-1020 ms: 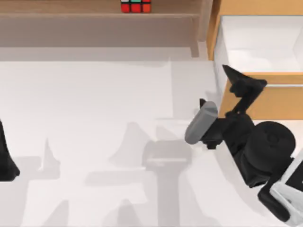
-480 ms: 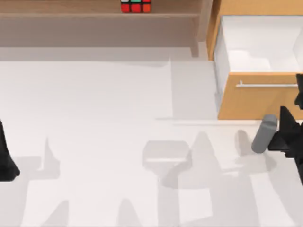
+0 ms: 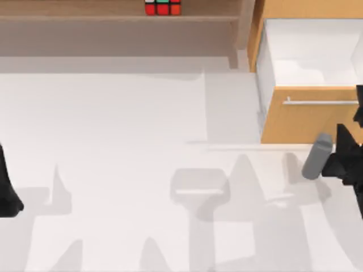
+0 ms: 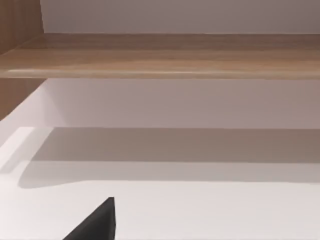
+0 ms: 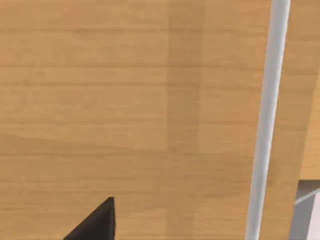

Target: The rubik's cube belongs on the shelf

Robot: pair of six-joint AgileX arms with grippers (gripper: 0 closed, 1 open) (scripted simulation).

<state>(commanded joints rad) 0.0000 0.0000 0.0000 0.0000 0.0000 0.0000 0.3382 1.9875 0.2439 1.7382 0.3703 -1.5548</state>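
One rubik's cube (image 3: pixel 162 7) sat at the frame's top edge on one shelf (image 3: pixel 85 18). One drawer cabinet (image 3: pixel 306 122) stood upper right, bearing apparently one silver handle (image 3: pixel 320 102).

No readable text, label or number anywhere (cube stickers are plain colours)

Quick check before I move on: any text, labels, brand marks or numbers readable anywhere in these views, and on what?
None: no readable text, label, brand or number in any view.
rubik's cube, on the shelf: plain coloured stickers, no print.
drawer cabinet with silver handle: bare wood front, no marking.
table: plain white, shadows alone.
right gripper and left arm: black, no lettering visible.
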